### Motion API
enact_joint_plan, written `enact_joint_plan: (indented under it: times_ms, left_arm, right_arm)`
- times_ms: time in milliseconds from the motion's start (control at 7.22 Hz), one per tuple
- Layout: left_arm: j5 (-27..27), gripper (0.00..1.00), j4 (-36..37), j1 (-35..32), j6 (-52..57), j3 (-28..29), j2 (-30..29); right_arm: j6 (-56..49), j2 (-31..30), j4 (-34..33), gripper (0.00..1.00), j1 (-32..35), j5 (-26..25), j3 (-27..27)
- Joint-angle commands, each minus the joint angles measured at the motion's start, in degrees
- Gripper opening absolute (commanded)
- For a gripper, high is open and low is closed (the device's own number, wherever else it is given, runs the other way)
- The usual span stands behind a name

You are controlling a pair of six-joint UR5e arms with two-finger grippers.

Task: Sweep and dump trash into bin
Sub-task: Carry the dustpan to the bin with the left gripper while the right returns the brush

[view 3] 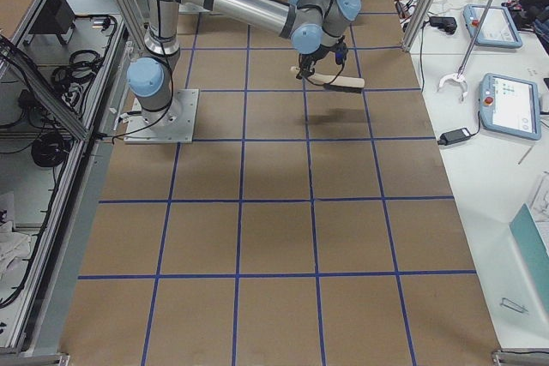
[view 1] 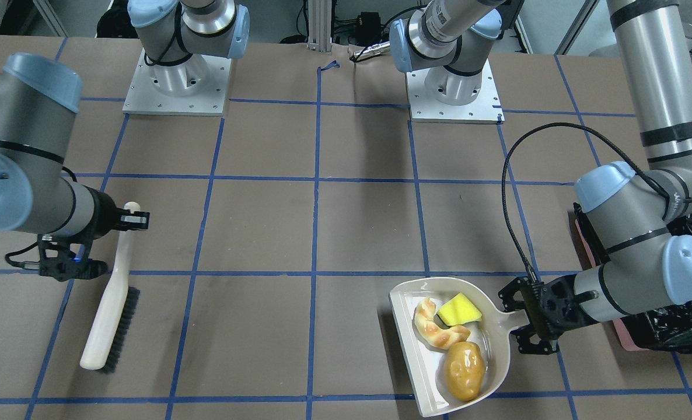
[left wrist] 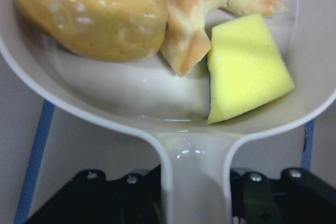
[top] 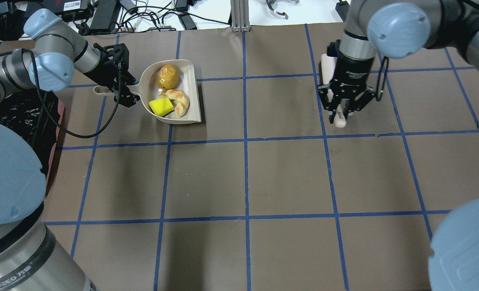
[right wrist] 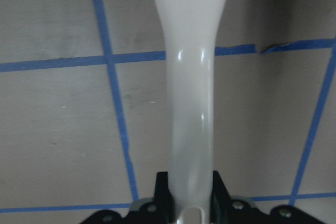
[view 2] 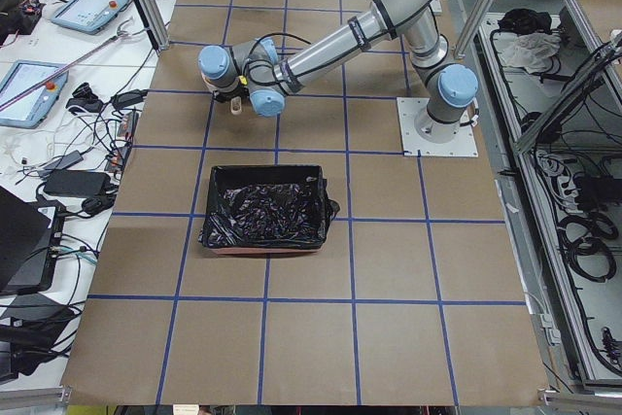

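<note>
The beige dustpan [view 1: 410, 350] holds all three pieces of trash: the yellow sponge [view 1: 460, 309], the tan croissant [view 1: 436, 332] and the golden-brown potato [view 1: 464, 370]. My left gripper [view 1: 518, 319] is shut on the dustpan's handle; the left wrist view shows the handle [left wrist: 195, 171] between the fingers. The pink bin with its black bag [view 1: 690, 332] stands just behind my left arm, and shows in the overhead view [top: 17, 117] and the left side view [view 2: 264, 209]. My right gripper [top: 341, 111] is shut on the handle of the beige brush [view 1: 109, 309], far from the dustpan.
The brush's black bristles [view 1: 125, 326] face the table's middle. I cannot tell whether they touch the table. The brown table [top: 288, 178] has a grid of blue tape. The arm bases [view 1: 177, 87] stand on the robot's side.
</note>
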Motion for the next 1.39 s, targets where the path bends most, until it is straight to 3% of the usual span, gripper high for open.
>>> enact_joint_plan:
  times_ms: [0,416,970,1247]
  left_arm:
    - [-0.29,0.14,-1.85,2.24,0.32,1.04,1.96]
    - [-0.12,0.12,-13.77,9.60,2.59,6.56,6.35]
    - [0.50,0.11,-20.56,23.57,4.80,7.28,8.91]
    - [4.52,0.11,-20.85,29.90,10.32,9.72,8.74]
  right_arm:
    - [-4.50,1.23,-4.11,0.00,-3.84,-8.73,2.62]
    - [-7.41,5.53,-12.61,0.00,-4.72,-11.95,2.45]
    - [-9.34,5.64,-11.76,0.00,-6.03,-12.57,2.89]
    - [-8.73,5.38,-11.49,0.00,-7.89,-12.22,3.94]
